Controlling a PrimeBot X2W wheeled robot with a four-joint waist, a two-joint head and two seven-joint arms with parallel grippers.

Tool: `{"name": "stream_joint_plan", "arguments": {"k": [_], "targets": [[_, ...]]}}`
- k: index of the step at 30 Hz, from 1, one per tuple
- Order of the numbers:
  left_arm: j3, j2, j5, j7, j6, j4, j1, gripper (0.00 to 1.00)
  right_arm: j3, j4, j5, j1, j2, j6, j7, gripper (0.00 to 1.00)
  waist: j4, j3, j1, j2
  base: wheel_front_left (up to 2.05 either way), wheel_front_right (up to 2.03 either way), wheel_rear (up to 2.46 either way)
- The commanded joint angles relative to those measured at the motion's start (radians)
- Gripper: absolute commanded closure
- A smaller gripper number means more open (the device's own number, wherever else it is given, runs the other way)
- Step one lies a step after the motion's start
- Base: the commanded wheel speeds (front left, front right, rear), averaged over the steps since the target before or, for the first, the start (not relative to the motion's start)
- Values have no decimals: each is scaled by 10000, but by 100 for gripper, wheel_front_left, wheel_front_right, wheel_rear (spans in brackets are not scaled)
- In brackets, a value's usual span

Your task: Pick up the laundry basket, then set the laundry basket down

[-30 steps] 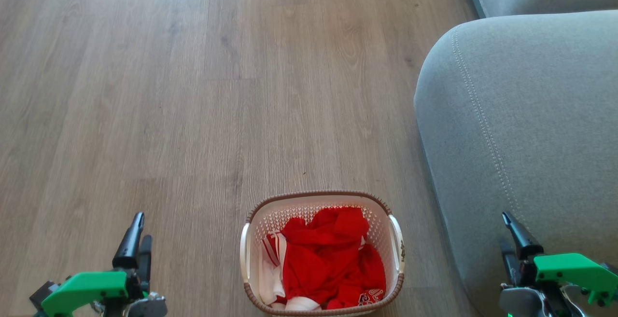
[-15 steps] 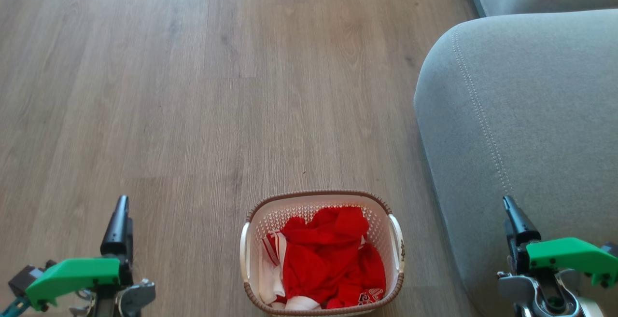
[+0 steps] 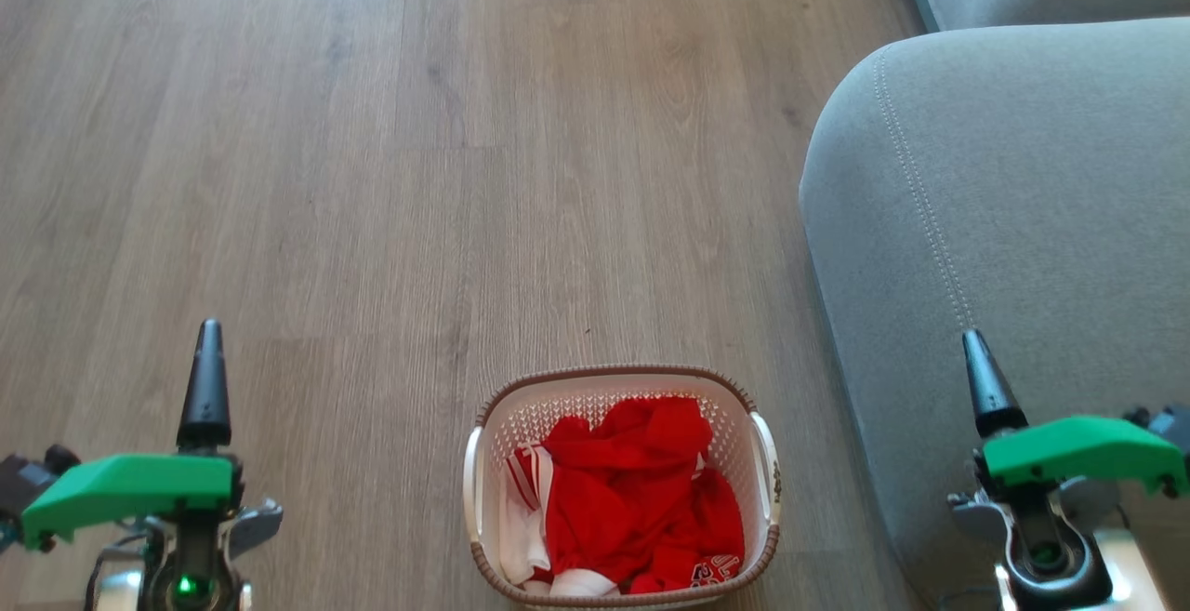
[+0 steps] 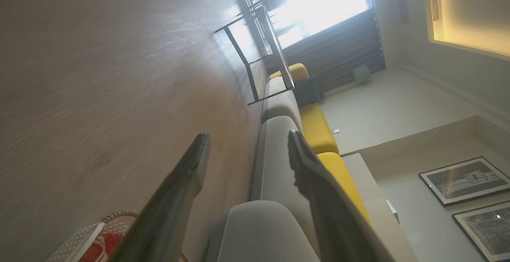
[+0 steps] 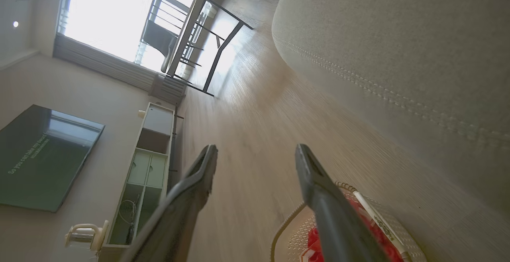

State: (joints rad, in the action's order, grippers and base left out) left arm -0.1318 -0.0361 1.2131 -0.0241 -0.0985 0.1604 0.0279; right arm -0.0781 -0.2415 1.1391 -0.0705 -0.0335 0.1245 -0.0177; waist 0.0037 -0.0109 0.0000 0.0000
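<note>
Left gripper (image 4: 248,136) and right gripper (image 5: 255,147), fingers spread and empty, flank the laundry basket (image 3: 620,378), well apart from it. It stands on the floor (image 3: 372,174), the sofa (image 3: 1004,174) near it; lifting is not yet begun.

My left gripper (image 3: 205,341) and right gripper (image 3: 976,355): dark tapered fingers (image 3: 204,392), green covers (image 3: 125,492). Silver wrist housings (image 3: 1046,551), green LED (image 3: 189,584) at 7 o'clock.

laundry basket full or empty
Partly full: the laundry basket holds red and white clothing, with bare perforated wall showing above the pile.
</note>
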Motion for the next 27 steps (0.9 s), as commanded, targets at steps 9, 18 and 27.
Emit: {"name": "stream_joint_plan", "arguments": {"k": [9, 18, 27], "targets": [[911, -101, -2678, -359, 824, -1388, 661, 0, 621, 933, -2462, -865, -92, 28, -425, 0, 26, -57, 0, 0, 0, 0, 0], [2130, -260, -4720, -623, 1489, -1198, 692, 0, 1535, 1320, -4531, -1070, -406, 32, -688, 0, 16, -107, 0, 0, 0, 0, 0], [3542, -874, -6036, -856, 2180, -490, 971, 0, 2093, 1234, -5551, -1169, -523, 36, -921, 0, 10, -126, 0, 0, 0, 0, 0]]}}
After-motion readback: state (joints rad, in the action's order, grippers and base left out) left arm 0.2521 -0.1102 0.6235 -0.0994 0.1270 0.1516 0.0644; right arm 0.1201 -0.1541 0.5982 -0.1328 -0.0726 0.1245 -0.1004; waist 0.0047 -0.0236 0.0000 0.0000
